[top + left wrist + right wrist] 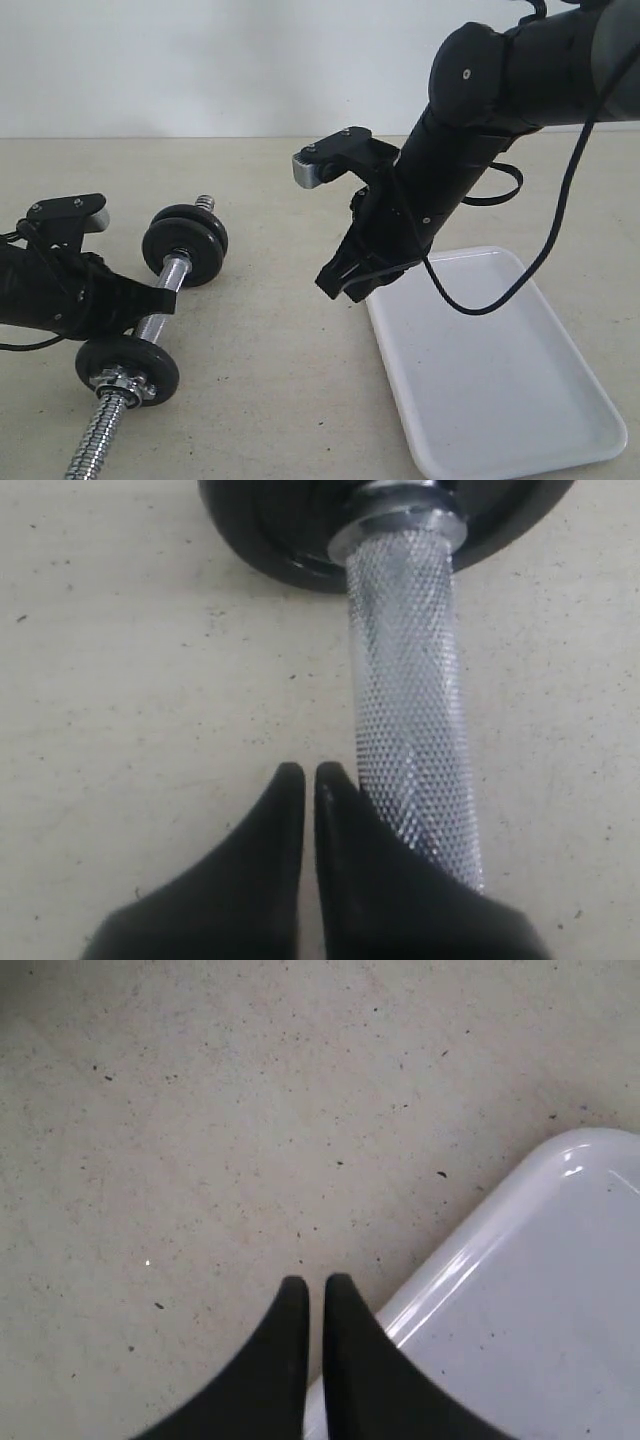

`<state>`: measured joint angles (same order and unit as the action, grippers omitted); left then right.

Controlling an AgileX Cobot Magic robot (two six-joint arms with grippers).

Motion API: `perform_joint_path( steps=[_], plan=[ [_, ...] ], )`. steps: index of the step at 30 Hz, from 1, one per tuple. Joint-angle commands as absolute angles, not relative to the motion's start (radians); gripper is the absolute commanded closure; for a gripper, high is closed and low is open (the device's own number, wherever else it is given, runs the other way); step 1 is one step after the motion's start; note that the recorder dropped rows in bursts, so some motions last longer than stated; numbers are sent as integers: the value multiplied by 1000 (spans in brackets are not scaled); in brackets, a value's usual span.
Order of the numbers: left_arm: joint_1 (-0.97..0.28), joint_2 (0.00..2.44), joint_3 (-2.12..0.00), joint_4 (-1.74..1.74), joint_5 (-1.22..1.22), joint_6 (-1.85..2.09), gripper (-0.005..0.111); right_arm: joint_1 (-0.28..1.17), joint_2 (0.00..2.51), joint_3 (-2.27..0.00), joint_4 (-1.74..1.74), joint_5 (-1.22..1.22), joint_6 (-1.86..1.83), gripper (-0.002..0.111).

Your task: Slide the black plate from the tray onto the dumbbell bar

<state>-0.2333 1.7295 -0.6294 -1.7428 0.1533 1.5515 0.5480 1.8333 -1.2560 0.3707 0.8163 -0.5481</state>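
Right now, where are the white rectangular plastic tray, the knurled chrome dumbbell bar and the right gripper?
White rectangular plastic tray (500, 380): exterior view, bare floor.
Knurled chrome dumbbell bar (405, 680): left wrist view, knurled grip.
Right gripper (313, 1282): right wrist view, between its fingertips.

This looks like a robotics lab bench. A bare, speckled beige table (280, 390) meets a plain white wall (200, 60) along its far edge. The black left arm (50, 290) lies at the left edge by a chrome bar (95, 440). The right arm (470, 130) trails a loose cable (548, 246) over a white tray (500, 390) near the front right corner.
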Motion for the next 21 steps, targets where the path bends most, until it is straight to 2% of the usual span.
perform_joint_path(
  steps=[1, 21],
  plan=[
    [-233, 1740, -653, -1744, 219, 1541, 102, 550, 1824, -1256, 373, 808, -559, 108],
    [-233, 1740, -692, -1744, 261, 1527, 102, 550, 1824, -1256, 373, 804, -559, 108]
  ],
)
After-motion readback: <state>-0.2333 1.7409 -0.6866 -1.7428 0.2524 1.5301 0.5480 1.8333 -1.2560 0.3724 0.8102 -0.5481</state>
